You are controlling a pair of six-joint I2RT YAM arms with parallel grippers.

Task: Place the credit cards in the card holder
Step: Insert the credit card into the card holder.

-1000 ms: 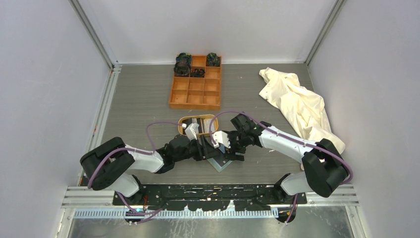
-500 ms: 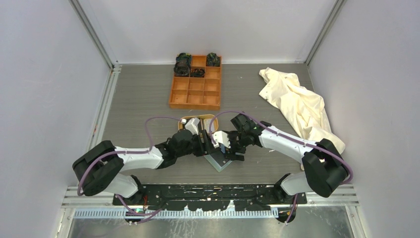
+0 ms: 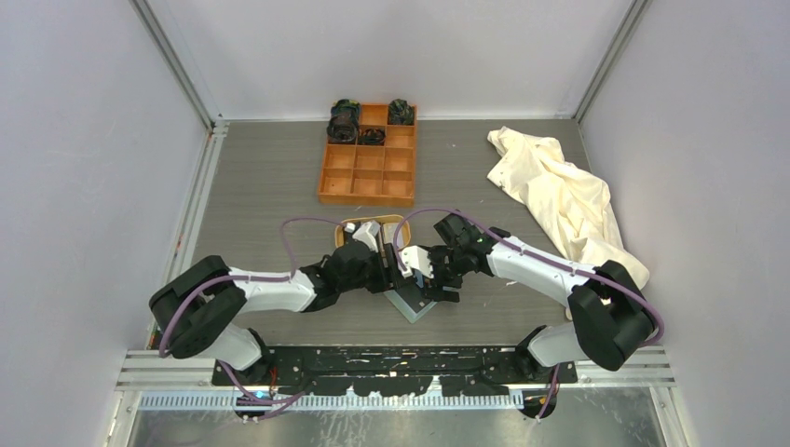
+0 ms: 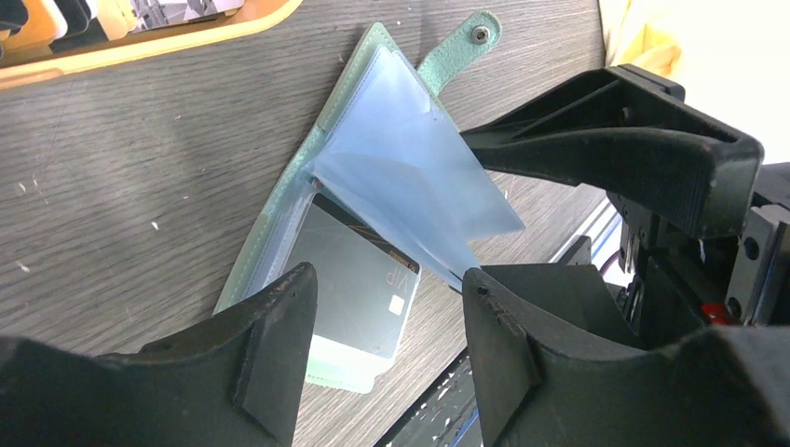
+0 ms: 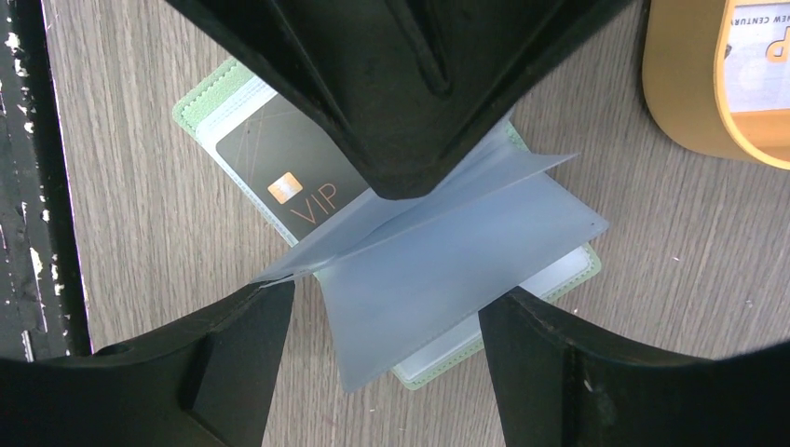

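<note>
Left end effector [image 4: 387,279]: fingers set apart, nothing clamped. Right end effector [image 5: 387,293]: fingers likewise spread. Card holder [image 5: 447,261] was laid open on counter [image 5: 140,233] beneath both, pale sleeves fanned up. Grey VIP card [image 5: 279,177] was seen pocketed. Wooden tray [image 5: 680,102] rim was near holder's edge, separated by strip of counter.

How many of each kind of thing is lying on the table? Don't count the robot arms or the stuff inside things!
orange box: 1
cream cloth: 1
wooden tray: 1
card holder: 1
Total: 4
</note>
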